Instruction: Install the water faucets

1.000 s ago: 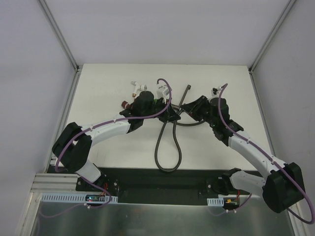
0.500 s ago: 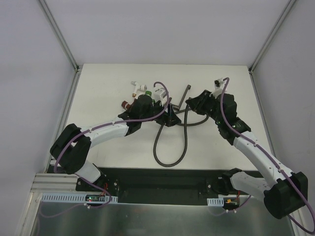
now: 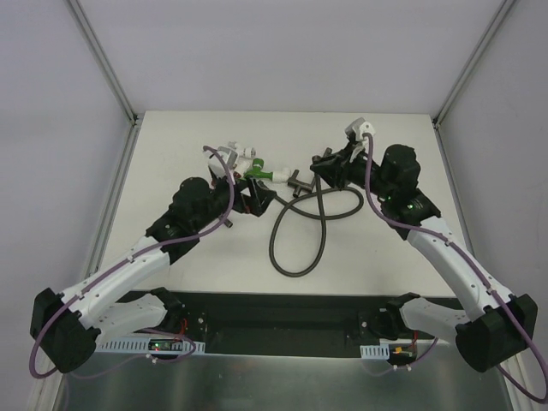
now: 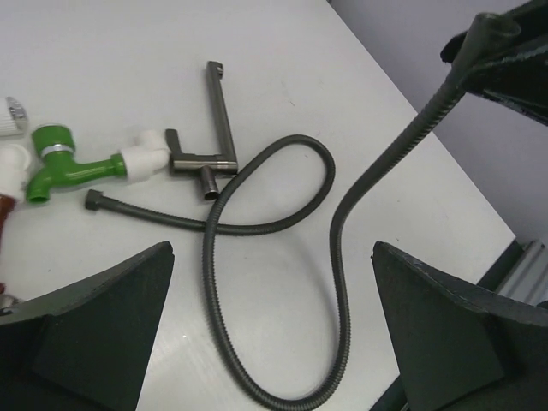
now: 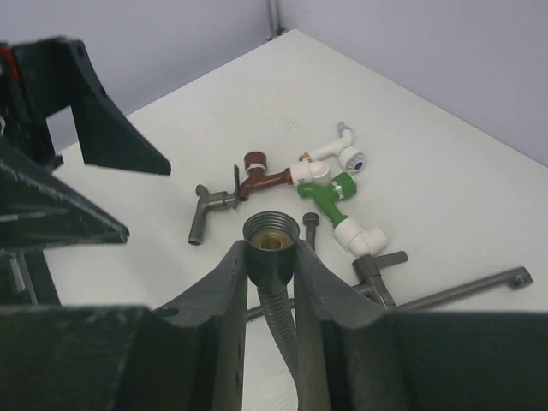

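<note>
now: right jaws closed on the threaded end of the hose (image 5: 271, 235), raised off the desk (image 3: 171, 145). left jaws wide apart, empty. far-centre on desk: green faucet (image 5: 332, 195), red faucet (image 5: 267, 178), white faucet (image 5: 338, 147), grey metal faucet (image 5: 210, 205), clustered.

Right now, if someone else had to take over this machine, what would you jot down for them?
Left gripper: open, empty, above the hose.
Right gripper: shut on one hose end, raised off the table. The other end lies loose beside the green faucet.
Faucets: the green faucet, red faucet, white faucet and grey faucet lie clustered on the table. The green one's white end meets the T-piece; I cannot tell whether they are joined.
Done: no faucet visibly on the hose.
Left: probably mate a faucet to the held hose end, then the others.
</note>
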You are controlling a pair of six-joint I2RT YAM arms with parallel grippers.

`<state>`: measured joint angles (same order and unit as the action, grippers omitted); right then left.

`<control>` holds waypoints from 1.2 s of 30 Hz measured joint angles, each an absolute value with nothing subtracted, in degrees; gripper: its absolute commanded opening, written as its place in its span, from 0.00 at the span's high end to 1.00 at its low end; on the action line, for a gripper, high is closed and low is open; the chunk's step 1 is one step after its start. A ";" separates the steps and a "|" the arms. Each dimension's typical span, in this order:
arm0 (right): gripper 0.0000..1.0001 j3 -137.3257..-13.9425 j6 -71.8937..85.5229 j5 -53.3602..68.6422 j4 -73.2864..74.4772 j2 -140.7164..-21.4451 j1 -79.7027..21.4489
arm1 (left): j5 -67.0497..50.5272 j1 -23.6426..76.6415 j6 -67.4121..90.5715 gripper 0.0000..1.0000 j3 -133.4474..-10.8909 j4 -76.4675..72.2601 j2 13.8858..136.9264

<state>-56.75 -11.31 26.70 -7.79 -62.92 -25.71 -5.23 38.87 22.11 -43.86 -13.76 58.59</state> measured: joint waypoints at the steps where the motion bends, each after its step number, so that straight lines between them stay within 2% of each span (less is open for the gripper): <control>1: 0.98 -56.38 -12.82 28.91 -8.36 -63.33 -25.71 | -3.95 38.48 21.52 0.01 -42.98 -13.06 56.62; 6: 0.98 -53.87 -18.11 39.57 -10.31 -64.38 -25.74 | 1.63 37.34 19.64 0.01 -39.97 -9.02 49.54; 12: 0.98 -51.07 -20.36 45.65 -12.69 -63.86 -25.74 | 6.52 34.81 19.75 0.01 -39.03 -4.08 49.36; 20: 0.98 -46.70 -20.73 46.09 -13.74 -59.53 -25.74 | 8.99 24.01 30.85 0.01 -36.60 2.13 60.47; 24: 0.98 -44.77 -21.82 45.69 -13.63 -56.88 -25.71 | 12.29 22.83 35.88 0.02 -36.91 4.05 68.36; 26: 0.98 -44.01 -22.52 45.30 -13.47 -55.70 -25.74 | 13.34 22.83 37.80 0.04 -37.98 5.17 72.16; 29: 0.98 -43.00 -23.40 44.71 -13.23 -54.19 -25.74 | 14.70 22.83 40.45 0.13 -40.66 6.48 77.84; 32: 0.98 -42.61 -23.92 44.38 -13.17 -53.63 -25.71 | 16.47 22.83 42.06 0.26 -43.57 6.83 82.32; 36: 0.98 -42.44 -24.49 44.34 -13.04 -53.65 -25.74 | 17.78 22.83 43.11 0.36 -47.16 7.97 86.76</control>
